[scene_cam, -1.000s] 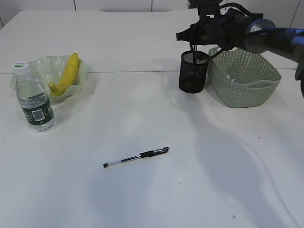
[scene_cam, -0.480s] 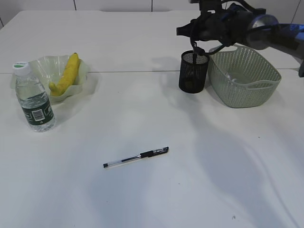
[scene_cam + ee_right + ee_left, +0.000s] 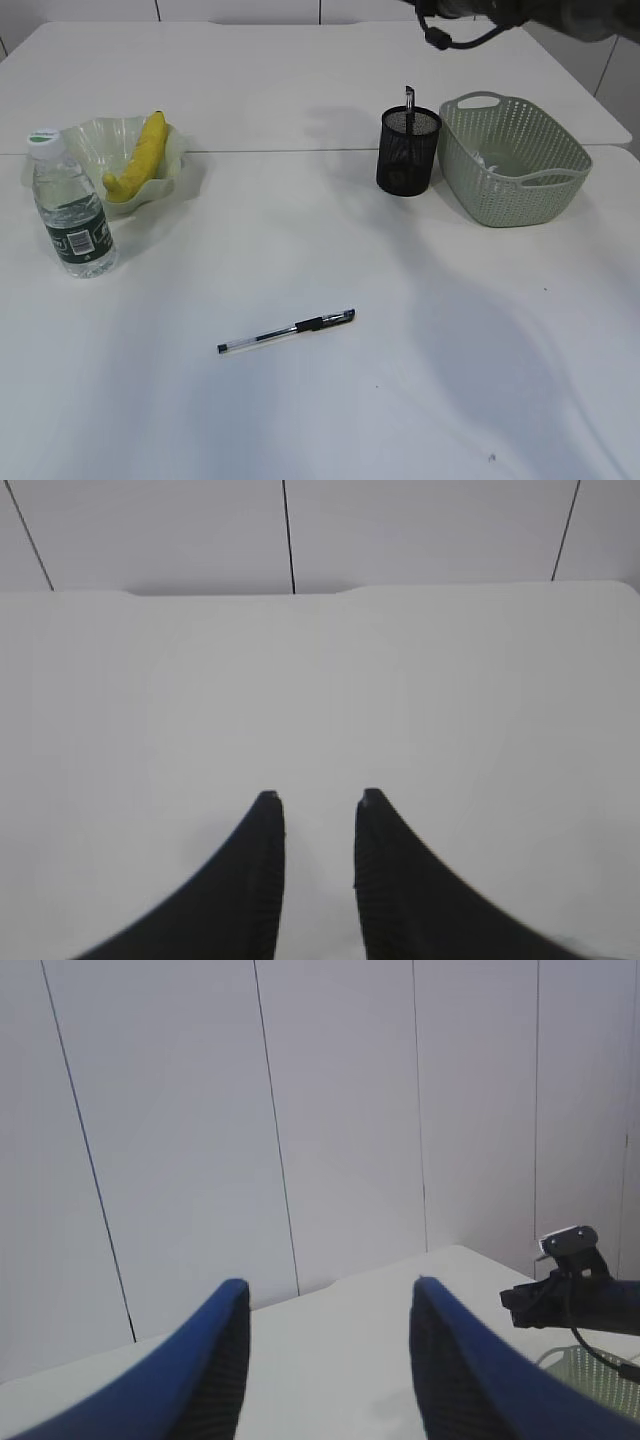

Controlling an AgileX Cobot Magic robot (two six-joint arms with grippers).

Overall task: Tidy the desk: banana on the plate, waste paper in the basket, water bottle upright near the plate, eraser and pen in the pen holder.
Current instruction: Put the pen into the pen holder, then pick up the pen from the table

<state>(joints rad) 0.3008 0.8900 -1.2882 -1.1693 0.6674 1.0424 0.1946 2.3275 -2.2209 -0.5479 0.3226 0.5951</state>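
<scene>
The place looked like a robotics lab staged as an office desk. A plain white bench (image 3: 300, 100) stood before bare white wall panels (image 3: 340, 1110) split by thin dark seams. Desk props were spread across it: a black mesh pen holder (image 3: 408, 152), a pale green basket (image 3: 514, 160), a pen (image 3: 287, 331), a water bottle (image 3: 70, 208) and a banana (image 3: 140, 157) on a plate (image 3: 96, 138).

A pen holder (image 3: 408, 152) stands toward the desk's (image 3: 300, 420) far right, a basket (image 3: 514, 159) just beside it on the right. Far to its left, a banana (image 3: 138, 157) lies on a plate (image 3: 99, 138), a water bottle (image 3: 70, 207) upright in front. A pen (image 3: 287, 331) lies well forward-left of the holder.
</scene>
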